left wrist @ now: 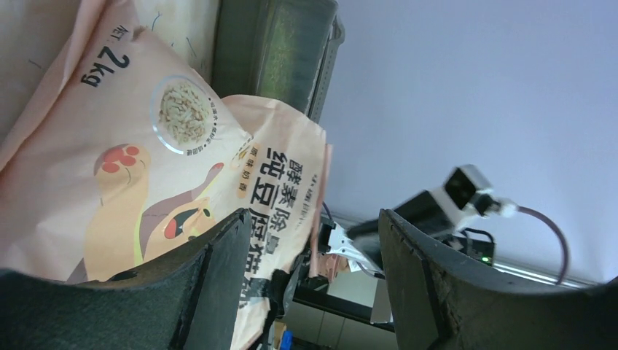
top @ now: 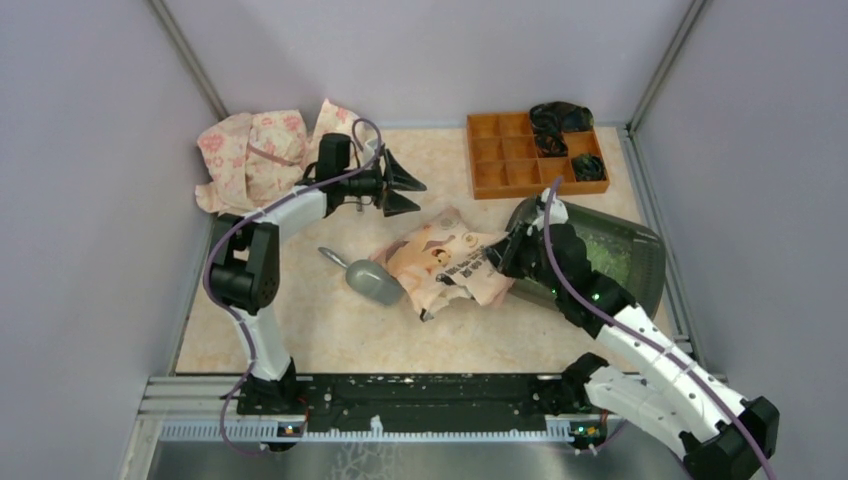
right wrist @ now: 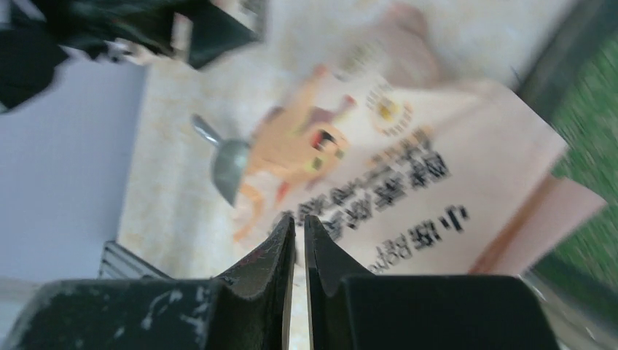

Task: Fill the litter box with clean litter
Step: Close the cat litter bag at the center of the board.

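R end effector (right wrist: pixel 299 221) is sitting at the litter bag (top: pixel 440 262) end nearest the litter box (top: pixel 652 268). Its fingers are almost together w/ only a sliver btwn them. Pic is blurred, so can't tell if bag film is nipped there. Prob going for that end so the bag can be tipped over the rim.

L end effector (top: pixel 420 197) is hovering above the tabletop behind the bag. Fingers are apart w/ nothing btwn them, prob waiting to steady or lift the far end.

Box is lying at the right side of the tabletop, just in front of the orange organiser (top: pixel 500 170). Some clean litter (top: pixel 610 255) is already showing green inside, and the bag's corner is lapping its near rim.

Scoop (top: pixel 368 280) is lying unused, touching the bag's left edge.
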